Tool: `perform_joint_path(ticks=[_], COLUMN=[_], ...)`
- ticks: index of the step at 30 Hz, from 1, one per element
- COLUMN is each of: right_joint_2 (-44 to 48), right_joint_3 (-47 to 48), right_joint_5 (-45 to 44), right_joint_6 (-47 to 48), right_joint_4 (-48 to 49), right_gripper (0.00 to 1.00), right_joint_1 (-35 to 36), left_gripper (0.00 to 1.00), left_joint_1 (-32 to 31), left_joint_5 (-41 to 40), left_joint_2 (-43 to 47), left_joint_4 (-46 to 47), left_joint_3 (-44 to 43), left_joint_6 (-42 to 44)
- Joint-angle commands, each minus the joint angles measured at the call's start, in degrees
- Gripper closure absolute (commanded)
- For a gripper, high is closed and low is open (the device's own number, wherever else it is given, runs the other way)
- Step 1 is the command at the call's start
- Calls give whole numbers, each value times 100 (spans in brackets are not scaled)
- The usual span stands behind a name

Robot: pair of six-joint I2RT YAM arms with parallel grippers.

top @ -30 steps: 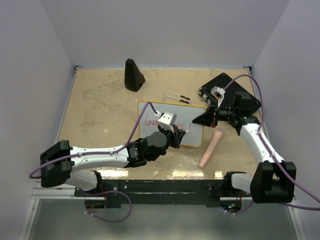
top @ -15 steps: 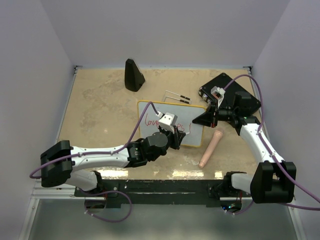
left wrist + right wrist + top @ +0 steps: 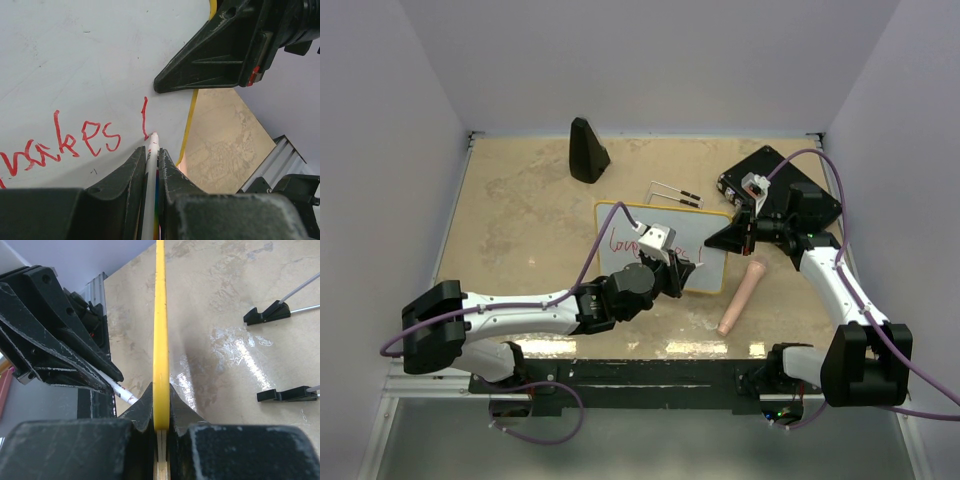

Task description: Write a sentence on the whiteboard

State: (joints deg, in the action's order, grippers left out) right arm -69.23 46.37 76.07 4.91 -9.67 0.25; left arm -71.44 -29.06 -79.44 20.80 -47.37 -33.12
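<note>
The whiteboard (image 3: 708, 240), glossy white with a yellow rim, is held up over the table's middle. The sentence (image 3: 620, 242) is red handwriting across it; in the left wrist view the sentence (image 3: 90, 137) ends in a short upright stroke. My left gripper (image 3: 677, 267) is shut on a white marker (image 3: 151, 160), whose tip touches the whiteboard (image 3: 100, 50) at the foot of that stroke. My right gripper (image 3: 722, 240) is shut on the board's right edge. In the right wrist view the yellow rim (image 3: 160, 315) runs edge-on between the closed jaws of the right gripper (image 3: 160, 390).
A black wedge-shaped object (image 3: 587, 150) stands at the back left. A black device (image 3: 800, 198) sits at the back right. Two wire stands with black feet (image 3: 677, 194) lie behind the board. A pink cylinder (image 3: 741, 297) lies right of the board's near corner.
My left gripper has shifted slightly toward the near edge with the marker on the board. The right arm and the board have not moved.
</note>
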Motion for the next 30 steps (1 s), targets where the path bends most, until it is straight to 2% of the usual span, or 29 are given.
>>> perform_joint_path(ticks=[1,10,16,21,30], right_joint_2=[130,138,182,182,243], right_joint_3=[56,48,127,136,83], right_joint_5=[487,523,321,373,373], right_joint_6=[-87,45,493,538,511], right_joint_4=[247,194,-210,-246,-184], right_gripper=[100,100,100,100,100], right_joint_1=[-16,-8,-16,-16,-8], left_gripper=[100,100,100,100,100], left_joint_1=[-19,-19,-19,-28,-37], left_joint_5=[137,418,656,638,568], left_joint_2=[279,825,983,1123,1107], left_joint_4=[548,847,1049,1278,1251], left_joint_3=[-18,325,492,703,589], left_joint_6=[175,447,421,412,676])
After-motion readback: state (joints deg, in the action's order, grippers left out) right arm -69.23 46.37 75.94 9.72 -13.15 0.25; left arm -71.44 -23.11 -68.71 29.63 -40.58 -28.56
